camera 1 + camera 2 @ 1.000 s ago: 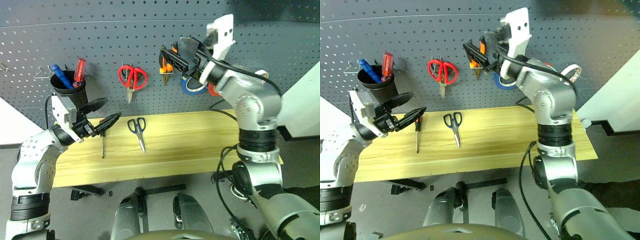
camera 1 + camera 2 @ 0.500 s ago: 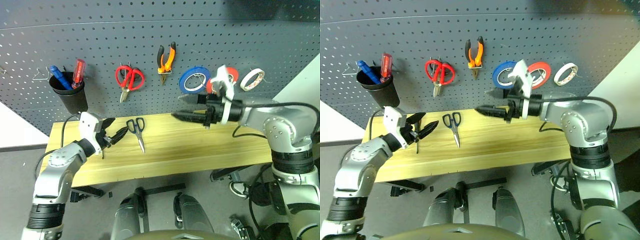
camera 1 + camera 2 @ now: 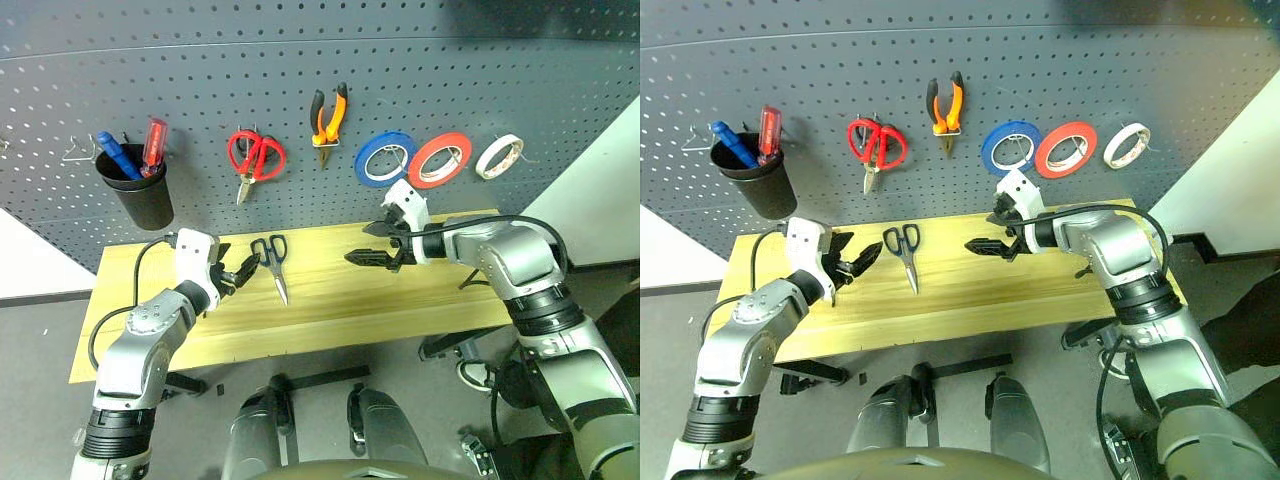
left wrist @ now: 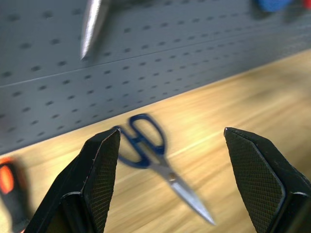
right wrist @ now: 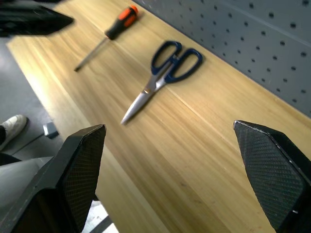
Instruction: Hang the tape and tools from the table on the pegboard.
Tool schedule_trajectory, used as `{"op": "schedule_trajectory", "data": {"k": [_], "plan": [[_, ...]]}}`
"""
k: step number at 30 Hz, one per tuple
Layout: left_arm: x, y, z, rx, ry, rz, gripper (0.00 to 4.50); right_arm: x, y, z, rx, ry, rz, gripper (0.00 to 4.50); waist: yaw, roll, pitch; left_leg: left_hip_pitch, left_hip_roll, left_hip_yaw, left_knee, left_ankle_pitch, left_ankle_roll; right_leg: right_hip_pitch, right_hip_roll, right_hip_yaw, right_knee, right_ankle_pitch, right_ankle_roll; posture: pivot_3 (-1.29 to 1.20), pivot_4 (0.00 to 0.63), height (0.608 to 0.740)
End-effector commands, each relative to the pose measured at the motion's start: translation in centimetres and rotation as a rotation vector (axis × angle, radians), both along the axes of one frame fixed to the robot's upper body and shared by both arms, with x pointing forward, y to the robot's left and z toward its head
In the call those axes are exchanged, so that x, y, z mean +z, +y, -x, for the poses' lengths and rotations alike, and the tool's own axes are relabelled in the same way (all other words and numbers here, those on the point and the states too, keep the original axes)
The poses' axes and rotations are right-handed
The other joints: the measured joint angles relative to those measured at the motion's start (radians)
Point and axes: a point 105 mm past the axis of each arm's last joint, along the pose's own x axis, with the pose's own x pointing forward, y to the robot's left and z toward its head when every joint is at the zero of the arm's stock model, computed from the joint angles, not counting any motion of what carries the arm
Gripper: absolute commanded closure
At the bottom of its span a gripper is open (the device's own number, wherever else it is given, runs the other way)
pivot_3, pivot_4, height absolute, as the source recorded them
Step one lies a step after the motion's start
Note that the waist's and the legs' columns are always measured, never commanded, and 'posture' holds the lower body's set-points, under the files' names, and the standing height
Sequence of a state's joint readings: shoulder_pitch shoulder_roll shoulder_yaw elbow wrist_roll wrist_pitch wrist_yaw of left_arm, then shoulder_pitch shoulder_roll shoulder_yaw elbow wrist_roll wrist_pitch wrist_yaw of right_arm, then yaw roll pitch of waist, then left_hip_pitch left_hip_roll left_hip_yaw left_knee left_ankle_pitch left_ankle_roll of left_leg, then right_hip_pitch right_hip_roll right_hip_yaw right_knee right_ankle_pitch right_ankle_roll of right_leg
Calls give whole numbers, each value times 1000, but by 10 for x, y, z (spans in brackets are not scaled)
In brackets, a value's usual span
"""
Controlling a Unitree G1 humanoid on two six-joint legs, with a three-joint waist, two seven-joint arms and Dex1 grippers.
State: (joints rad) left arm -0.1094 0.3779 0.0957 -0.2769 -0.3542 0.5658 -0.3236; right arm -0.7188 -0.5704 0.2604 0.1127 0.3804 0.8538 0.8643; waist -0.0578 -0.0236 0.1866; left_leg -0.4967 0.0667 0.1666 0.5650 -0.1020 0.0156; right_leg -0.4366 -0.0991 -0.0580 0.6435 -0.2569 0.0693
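A: On table (image 3: 420,290): blue scissors (image 3: 273,262) and small screwdriver (image 5: 108,35) left to hang. Lying flat, well apart from each other. Pliers (image 3: 331,113) and white tape (image 3: 498,156) already up on pegboard (image 3: 300,60).

B: Tool states?

A: Left tool (image 3: 241,270) partly open, empty, hovering just beside scissors' handle loops. Right tool (image 3: 378,244) spread wide, empty too, over mid-table, pointing toward scissors.

B: Looks like scissors next, left side closer. Advice: come down over the loops, not the blades. Pinch across one loop or the pivot so the other loop stays free for the hook.

A: Agreed. Flat on the wood, so fingertips need to go nearly to the surface; risk of scraping or pushing scissors away. Approach slow, close only when one finger is on each side.

B: Keep right tool clear, avoid crowding. Screwdriver sits just behind left tool, near the table's left end; mind the wrist doesn't nudge it.

A: Free hook? Can't tell from here. Red scissors (image 3: 254,157) and cup (image 3: 140,188) take the left part of the board.
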Motion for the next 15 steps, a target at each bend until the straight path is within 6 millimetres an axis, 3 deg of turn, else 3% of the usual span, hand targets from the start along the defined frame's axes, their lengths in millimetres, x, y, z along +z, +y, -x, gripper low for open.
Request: {"op": "schedule_trajectory", "data": {"k": [1,4,9,15], "plan": [[-5,-8,-8,60,2,-15,885,8,-3,-7,21,-63,15,83,14,0,0,0,0,0,0,0,0,0,0,0,0,0,0,14,170,740],[-18,-17,-16,109,44,1,885,10,-13,-7,62,-83,12,83,29,0,0,-1,0,0,2,0,0,0,-1,0,0,0,0,12,181,740],[-42,-35,-31,187,196,35,885,39,-24,-5,187,-219,-136,83,48,1,2,-2,0,-1,11,-3,5,2,-1,0,0,0,0,0,213,740],[-50,-52,-50,257,270,69,885,31,-44,8,379,-195,-32,83,46,2,9,-2,0,-3,14,-6,10,6,-4,-6,-11,6,2,-33,248,740]]}}
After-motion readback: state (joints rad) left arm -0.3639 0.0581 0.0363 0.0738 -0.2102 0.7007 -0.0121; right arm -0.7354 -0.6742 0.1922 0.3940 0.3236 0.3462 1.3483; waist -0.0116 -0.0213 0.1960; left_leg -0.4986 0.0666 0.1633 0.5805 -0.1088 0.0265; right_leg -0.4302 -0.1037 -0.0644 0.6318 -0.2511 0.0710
